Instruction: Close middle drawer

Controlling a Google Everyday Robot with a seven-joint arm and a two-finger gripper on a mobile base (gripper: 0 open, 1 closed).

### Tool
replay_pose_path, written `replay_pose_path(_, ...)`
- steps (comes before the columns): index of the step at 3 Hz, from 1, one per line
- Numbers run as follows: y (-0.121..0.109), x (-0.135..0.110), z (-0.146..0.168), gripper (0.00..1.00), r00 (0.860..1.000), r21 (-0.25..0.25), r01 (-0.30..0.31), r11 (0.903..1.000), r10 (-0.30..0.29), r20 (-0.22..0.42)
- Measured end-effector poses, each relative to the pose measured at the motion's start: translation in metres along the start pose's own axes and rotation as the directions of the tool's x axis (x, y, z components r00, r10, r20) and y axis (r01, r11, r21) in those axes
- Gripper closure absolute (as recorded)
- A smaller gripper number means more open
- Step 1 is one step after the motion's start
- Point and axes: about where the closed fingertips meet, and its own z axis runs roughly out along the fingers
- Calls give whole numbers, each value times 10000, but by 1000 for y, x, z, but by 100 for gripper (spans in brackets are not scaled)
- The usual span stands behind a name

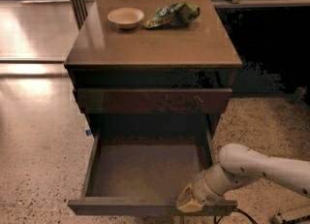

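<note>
gripper (190, 201) at right end of drawer (145, 169) front, panel running crosswise; gripper shut; cabinet (152, 48) straight behind.

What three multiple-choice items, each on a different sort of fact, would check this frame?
1. Where is the gripper?
A on the floor
B at the middle drawer's front edge, right side
C out of view

2. How many things lie on the tabletop?
A two
B four
C none

3. What state is the middle drawer in?
A shut
B pulled out
C removed

Key:
1 B, it sits at the front panel's right end.
2 A, only a bowl and a bag are there.
3 B, its floor shows in front of the cabinet.
</note>
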Motion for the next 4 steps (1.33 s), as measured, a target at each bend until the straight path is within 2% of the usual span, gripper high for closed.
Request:
replay_pose_path(1, 0, 0, 0, 100, 10000, 0, 0, 10000, 0, 0)
replay_pose_path(3, 17, 6, 9, 100, 9939, -600, 177, 9980, -111, 1098)
replay_pose_path(4, 20, 19, 48, 100, 9932, -879, 266, 9958, -164, 1150)
